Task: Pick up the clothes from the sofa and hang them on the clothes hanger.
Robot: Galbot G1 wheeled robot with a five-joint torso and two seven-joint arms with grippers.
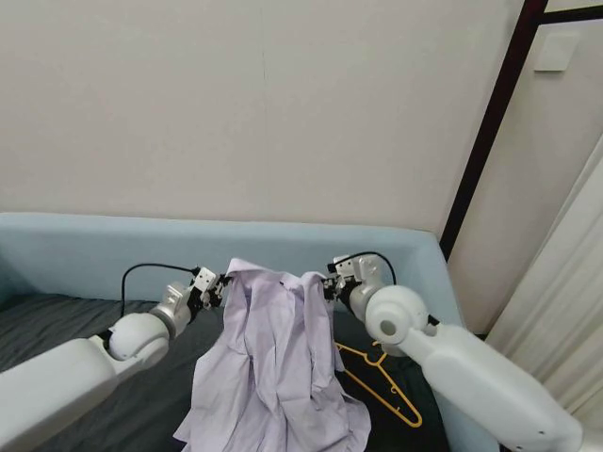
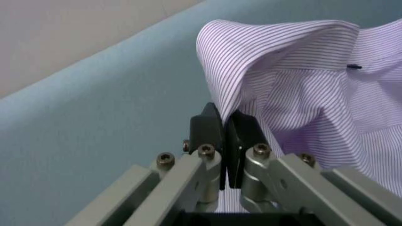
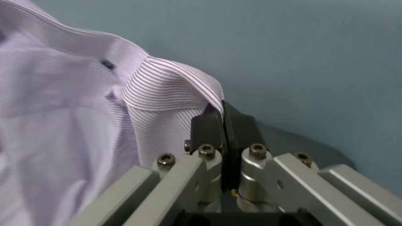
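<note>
A pale purple striped shirt (image 1: 273, 358) hangs spread between my two grippers above the sofa seat. My left gripper (image 1: 222, 283) is shut on the shirt's left shoulder edge; in the left wrist view its black fingertips (image 2: 225, 126) pinch the striped cloth (image 2: 301, 80). On the other side, my right gripper (image 1: 325, 282) is shut on the right shoulder edge, with its pads (image 3: 221, 126) clamping the fabric (image 3: 94, 108). A yellow clothes hanger (image 1: 382, 381) lies flat on the dark seat under my right arm, to the right of the shirt's hem.
The sofa has a light blue backrest (image 1: 85, 250) and a dark grey seat (image 1: 57, 320). Its right arm (image 1: 443, 282) ends near a dark door frame (image 1: 485, 132). A plain wall rises behind, and a white curtain (image 1: 565, 301) hangs at the far right.
</note>
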